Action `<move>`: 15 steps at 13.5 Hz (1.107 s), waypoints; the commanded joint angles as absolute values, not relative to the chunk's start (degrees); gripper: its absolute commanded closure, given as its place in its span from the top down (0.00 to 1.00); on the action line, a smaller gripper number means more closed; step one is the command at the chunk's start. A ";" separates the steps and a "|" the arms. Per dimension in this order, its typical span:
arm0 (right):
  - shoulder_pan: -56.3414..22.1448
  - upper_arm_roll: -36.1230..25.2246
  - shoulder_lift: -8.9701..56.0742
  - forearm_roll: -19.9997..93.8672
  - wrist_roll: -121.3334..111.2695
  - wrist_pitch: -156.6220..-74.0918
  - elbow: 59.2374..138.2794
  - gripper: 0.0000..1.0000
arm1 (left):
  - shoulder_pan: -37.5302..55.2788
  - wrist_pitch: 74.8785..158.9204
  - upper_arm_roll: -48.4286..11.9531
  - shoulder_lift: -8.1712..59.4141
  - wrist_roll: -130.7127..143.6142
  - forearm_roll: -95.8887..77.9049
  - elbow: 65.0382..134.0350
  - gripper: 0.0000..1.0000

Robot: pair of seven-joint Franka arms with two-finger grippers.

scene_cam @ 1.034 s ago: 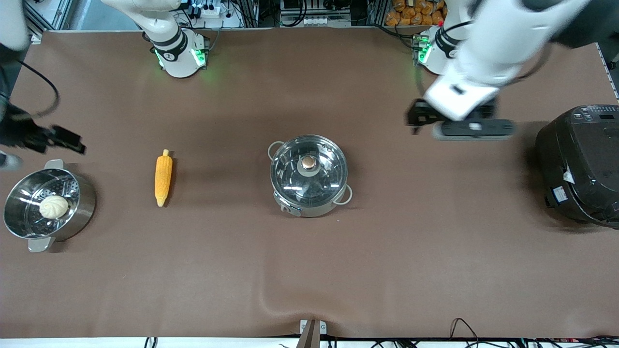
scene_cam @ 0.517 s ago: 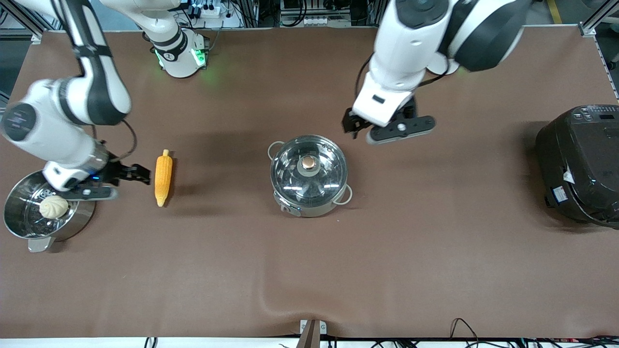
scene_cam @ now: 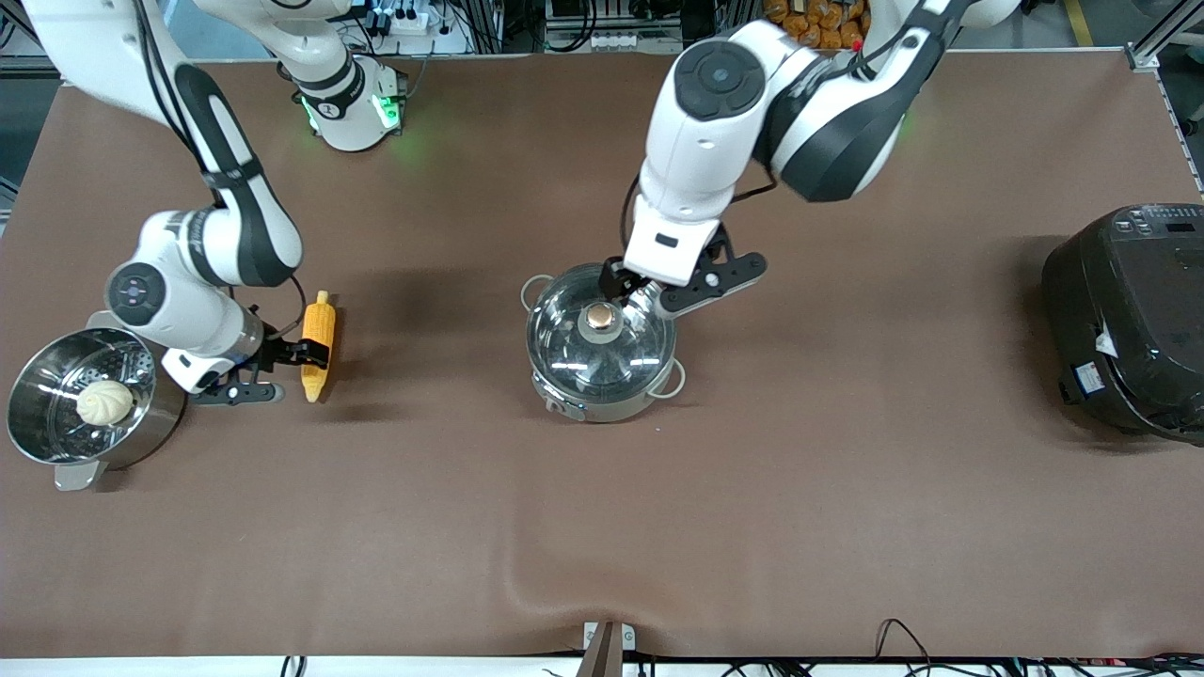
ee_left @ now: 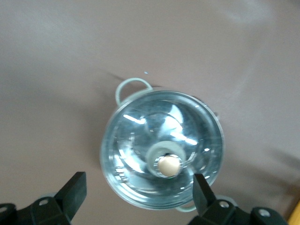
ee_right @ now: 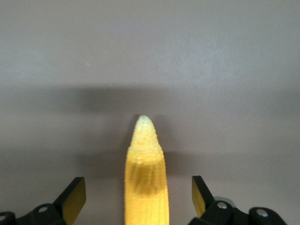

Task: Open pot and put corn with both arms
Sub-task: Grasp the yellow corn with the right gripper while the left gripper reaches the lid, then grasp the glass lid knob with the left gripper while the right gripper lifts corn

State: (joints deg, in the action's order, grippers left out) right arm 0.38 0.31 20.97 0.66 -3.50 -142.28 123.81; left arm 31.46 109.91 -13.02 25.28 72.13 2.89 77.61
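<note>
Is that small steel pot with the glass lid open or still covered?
Covered. The glass lid with its copper-coloured knob sits flat on the small steel pot; the left gripper, fingers open, hangs over it.

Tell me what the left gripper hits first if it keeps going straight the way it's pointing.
Most likely the copper knob on the pot's glass lid: the open left gripper points down with the knob between its fingers.

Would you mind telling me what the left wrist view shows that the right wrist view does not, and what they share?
Only the left wrist view shows the pot, its glass lid on with the copper knob, and the open left gripper above it. Only the right wrist view shows the corn, lying between the open right gripper fingers. Both share the brown table.
</note>
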 commanded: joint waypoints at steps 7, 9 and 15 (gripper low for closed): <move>0.88 0.97 20.83 -0.26 -5.36 -139.58 128.41 0.91 | 43.68 116.11 -1.94 35.24 81.83 4.13 72.16 1.00; 0.88 0.97 20.83 -0.18 -5.36 -138.87 128.41 0.78 | 43.94 116.10 -1.85 36.99 81.74 4.74 72.25 1.00; 0.79 0.97 18.03 -0.09 -5.36 -128.52 124.55 0.18 | 45.26 117.25 -1.49 39.90 81.04 6.86 71.98 0.94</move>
State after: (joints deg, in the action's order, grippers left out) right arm 0.56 0.62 21.31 0.36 -5.07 -132.94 125.70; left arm 44.49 117.88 -2.19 39.57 80.80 5.52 73.84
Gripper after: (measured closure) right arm 0.559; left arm 0.062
